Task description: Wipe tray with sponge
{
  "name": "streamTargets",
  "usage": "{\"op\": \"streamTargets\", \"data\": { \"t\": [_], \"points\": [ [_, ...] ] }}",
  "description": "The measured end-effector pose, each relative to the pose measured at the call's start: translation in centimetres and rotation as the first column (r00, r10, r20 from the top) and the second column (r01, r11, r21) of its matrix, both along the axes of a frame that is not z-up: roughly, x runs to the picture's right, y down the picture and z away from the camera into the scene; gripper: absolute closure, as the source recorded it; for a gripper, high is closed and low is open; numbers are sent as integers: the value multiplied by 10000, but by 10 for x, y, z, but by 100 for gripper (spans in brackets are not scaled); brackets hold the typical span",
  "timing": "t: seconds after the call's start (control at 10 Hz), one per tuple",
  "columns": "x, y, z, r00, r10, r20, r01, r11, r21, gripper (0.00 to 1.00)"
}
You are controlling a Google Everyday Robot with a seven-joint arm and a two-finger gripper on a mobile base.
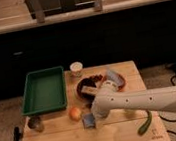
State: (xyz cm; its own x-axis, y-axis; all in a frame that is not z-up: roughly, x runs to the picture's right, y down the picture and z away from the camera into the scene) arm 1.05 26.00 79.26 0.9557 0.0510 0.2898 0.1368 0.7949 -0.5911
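Observation:
The green tray [43,90] lies on the left part of the wooden table, apart from everything else. The pale blue-grey sponge [88,119] sits on the table in front of the tray's right corner, just right of an orange fruit [75,113]. My white arm reaches in from the right, and my gripper [94,115] is down at the sponge's right side, partly covering it. The gripper's tip is hidden by the wrist.
A white cup [76,68] stands to the right of the tray's back right corner. A dark red-brown bowl [86,87] with items in it sits under my arm. A small grey can [35,123] stands front left. A green pod [145,122] lies front right.

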Motion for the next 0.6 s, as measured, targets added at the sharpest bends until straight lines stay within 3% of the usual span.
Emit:
{"op": "streamTargets", "data": {
  "t": [0.1, 0.4, 0.6],
  "points": [
    [-1, 0, 3, 9999, -19, 130, 20, 10000, -73, 75],
    [-3, 2, 7, 9994, 8, 350, -1, 9998, -184, 99],
    [-4, -2, 5, 9992, -92, 387, 96, 9999, -90, 100]
  ]
}}
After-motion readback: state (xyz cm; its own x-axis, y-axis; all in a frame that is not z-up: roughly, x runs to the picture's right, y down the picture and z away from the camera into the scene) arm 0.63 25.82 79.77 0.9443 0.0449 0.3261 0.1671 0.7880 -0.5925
